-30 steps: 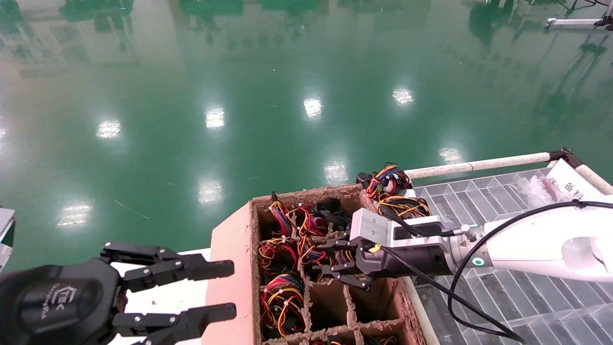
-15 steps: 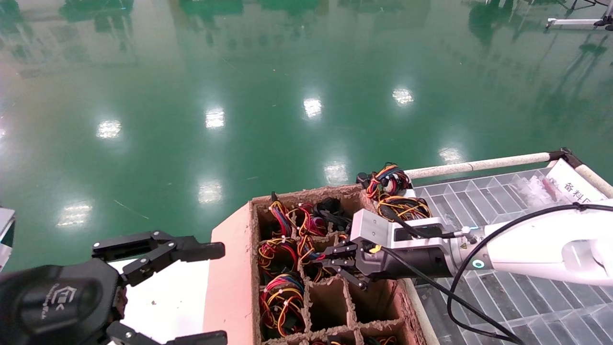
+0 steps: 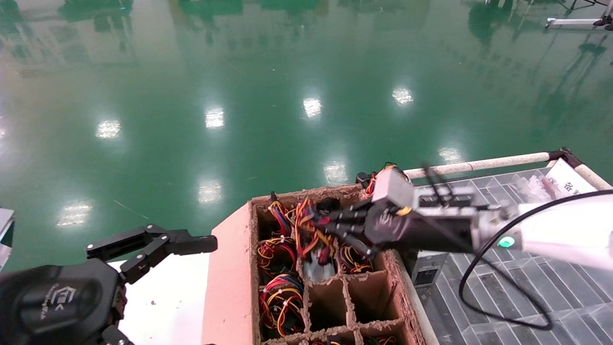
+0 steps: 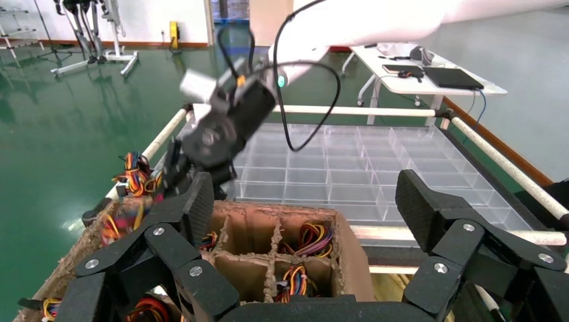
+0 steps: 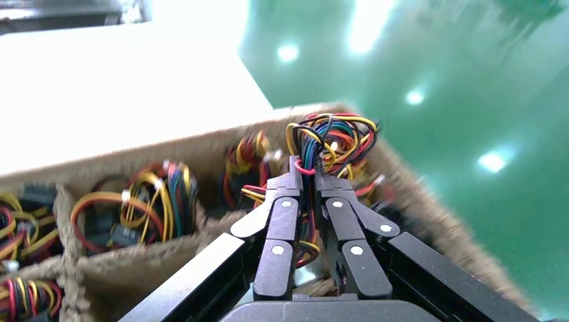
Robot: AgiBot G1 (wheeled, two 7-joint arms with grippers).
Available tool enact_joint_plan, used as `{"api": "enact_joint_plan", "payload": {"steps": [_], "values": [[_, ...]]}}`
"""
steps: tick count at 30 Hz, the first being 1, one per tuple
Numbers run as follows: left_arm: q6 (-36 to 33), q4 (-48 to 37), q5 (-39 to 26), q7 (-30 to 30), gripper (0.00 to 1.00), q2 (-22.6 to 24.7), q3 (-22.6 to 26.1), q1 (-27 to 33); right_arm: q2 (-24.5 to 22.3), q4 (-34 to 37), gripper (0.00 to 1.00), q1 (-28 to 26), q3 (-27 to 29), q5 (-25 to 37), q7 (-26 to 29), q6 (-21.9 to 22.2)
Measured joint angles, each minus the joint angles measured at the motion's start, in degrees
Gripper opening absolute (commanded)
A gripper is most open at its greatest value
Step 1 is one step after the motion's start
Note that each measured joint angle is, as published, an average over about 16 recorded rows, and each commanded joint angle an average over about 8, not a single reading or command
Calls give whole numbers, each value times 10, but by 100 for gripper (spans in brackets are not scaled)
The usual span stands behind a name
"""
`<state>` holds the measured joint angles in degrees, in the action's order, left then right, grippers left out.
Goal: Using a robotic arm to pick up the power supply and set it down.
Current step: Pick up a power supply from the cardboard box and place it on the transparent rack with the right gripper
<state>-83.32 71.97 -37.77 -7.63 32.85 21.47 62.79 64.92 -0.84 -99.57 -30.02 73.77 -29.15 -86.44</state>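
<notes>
Right hand (image 3: 335, 230) has lifted — power supply (image 3: 313, 249) rising.

Red, yellow, orange, black and blue wires (image 3: 309, 233) top what looks like a silver-grey power supply (image 3: 317, 270); brown cardboard crate (image 3: 230, 282), glossy green floor (image 3: 239, 96), black right gripper (image 3: 335, 230).

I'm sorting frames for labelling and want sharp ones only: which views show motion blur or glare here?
Head view: right gripper and arm smeared, lamp glare spots on the green floor. Left wrist view: that arm blurred, left gripper sharp. Right wrist view: fingers sharp, cardboard crate blurred, white surface overexposed.
</notes>
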Motion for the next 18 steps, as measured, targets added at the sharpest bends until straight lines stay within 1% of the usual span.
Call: {"api": "enact_joint_plan", "payload": {"steps": [9, 13, 18], "values": [[0, 0, 0, 0, 100, 0, 0, 0, -45, -34, 0, -26, 32, -52, -5, -40], [0, 0, 0, 0, 100, 0, 0, 0, -70, -65, 0, -34, 40, -73, 3, -47], [0, 0, 0, 0, 100, 0, 0, 0, -111, -116, 0, -42, 43, -100, 25, -50]]}}
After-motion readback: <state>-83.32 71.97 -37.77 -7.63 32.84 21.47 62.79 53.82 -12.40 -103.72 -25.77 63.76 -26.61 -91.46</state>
